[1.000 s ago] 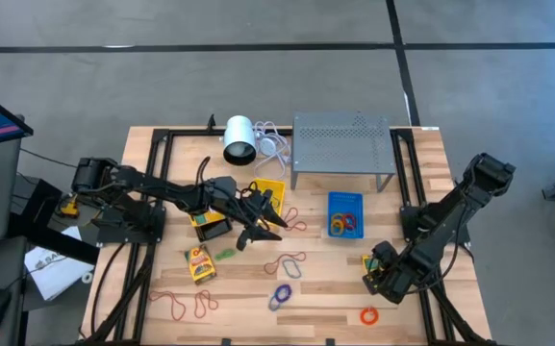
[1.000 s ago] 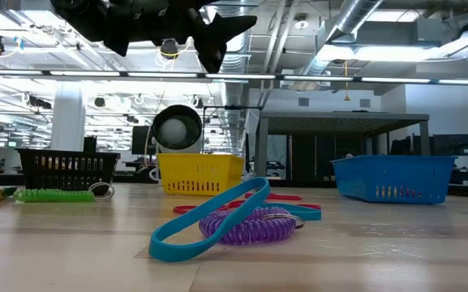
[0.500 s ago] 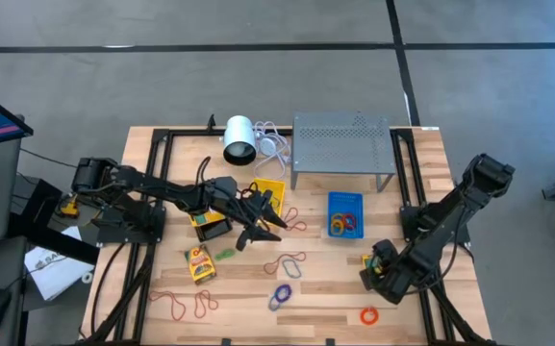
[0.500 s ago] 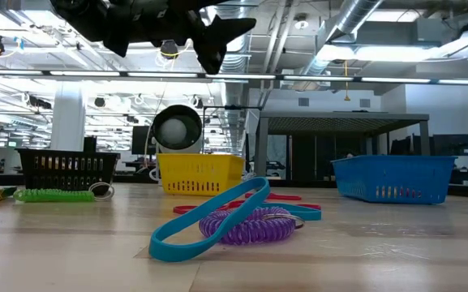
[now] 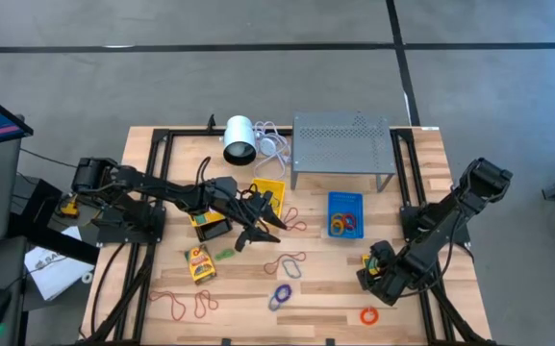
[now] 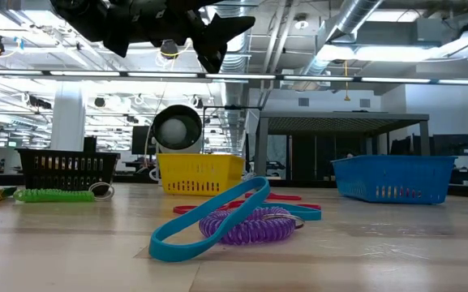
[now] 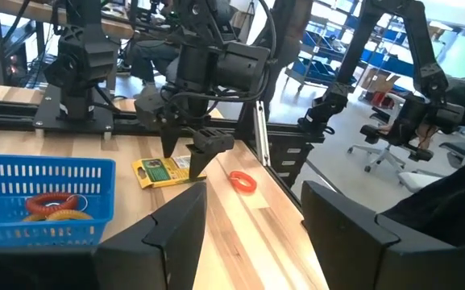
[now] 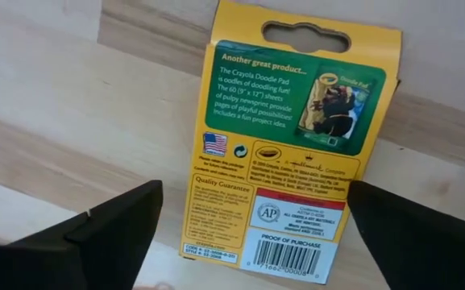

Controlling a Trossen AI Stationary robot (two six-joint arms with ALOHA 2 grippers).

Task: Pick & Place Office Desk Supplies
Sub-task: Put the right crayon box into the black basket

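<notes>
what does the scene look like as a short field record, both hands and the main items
left hand: open, raised over mid-table, holds nothing
right hand: open, just above a yellow-and-green packet, not gripping it
blue bin: holds spiral coils
yellow bin: upright on the table, behind the blue band and purple coil
orange ring: loose near the right hand
</notes>
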